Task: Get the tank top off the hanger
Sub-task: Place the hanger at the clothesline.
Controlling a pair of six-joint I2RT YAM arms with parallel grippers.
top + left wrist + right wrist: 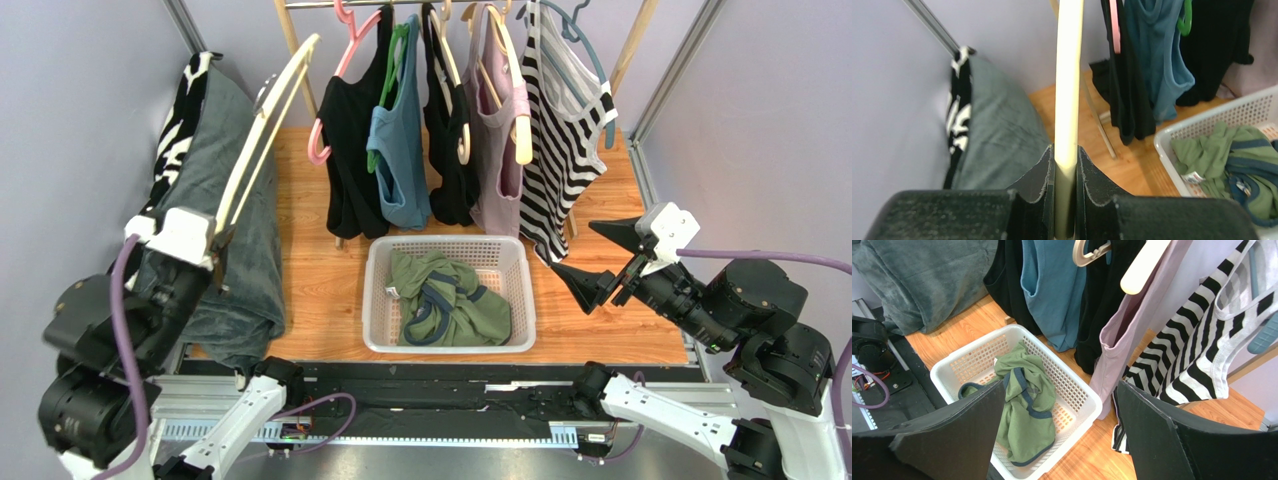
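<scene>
A bare cream hanger (265, 130) slants up over the left side of the table, and my left gripper (214, 248) is shut on its lower end. In the left wrist view the hanger's bar (1068, 100) runs straight up from between the closed pads of the left gripper (1066, 150). The green tank top (450, 300) with navy trim lies crumpled in the white basket (450, 243), off the hanger. My right gripper (578, 250) stands open and empty to the right of the basket, close to a striped top. From the right wrist, the tank top (1027, 410) shows between its wide-spread fingers.
A rail at the back holds several hung tops: black (350, 150), blue (400, 150), black, lilac (497, 150) and black-and-white striped (565, 140). A grey cloth (240, 230) with a black-and-white patterned piece lies along the left wall. Wooden rack legs stand behind the basket.
</scene>
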